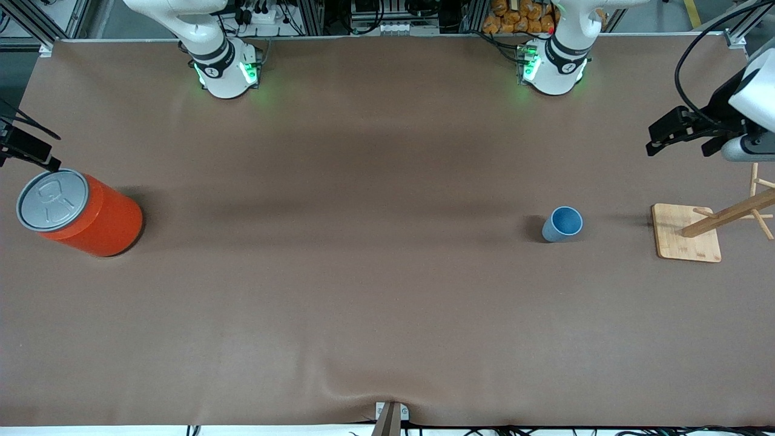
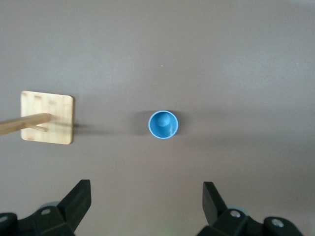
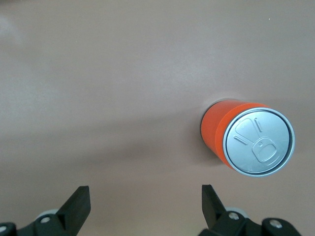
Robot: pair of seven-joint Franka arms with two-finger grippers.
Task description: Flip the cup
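Note:
The cup [image 1: 562, 224] is small and light blue, with a darker blue inside. It stands upright on the brown table, mouth up, toward the left arm's end. In the left wrist view the cup [image 2: 163, 124] shows from above, well apart from my left gripper [image 2: 146, 196], which is open and empty. From the front, the left gripper [image 1: 651, 140] hangs high over the table's end, above the wooden stand. My right gripper [image 3: 145, 199] is open and empty too. It hovers at the other end [image 1: 36, 148], beside the orange can.
A big orange can [image 1: 82, 213] with a grey lid [image 3: 259, 141] stands at the right arm's end. A wooden rack on a square base [image 1: 687, 233] stands beside the cup at the left arm's end; the base [image 2: 47, 118] shows in the left wrist view.

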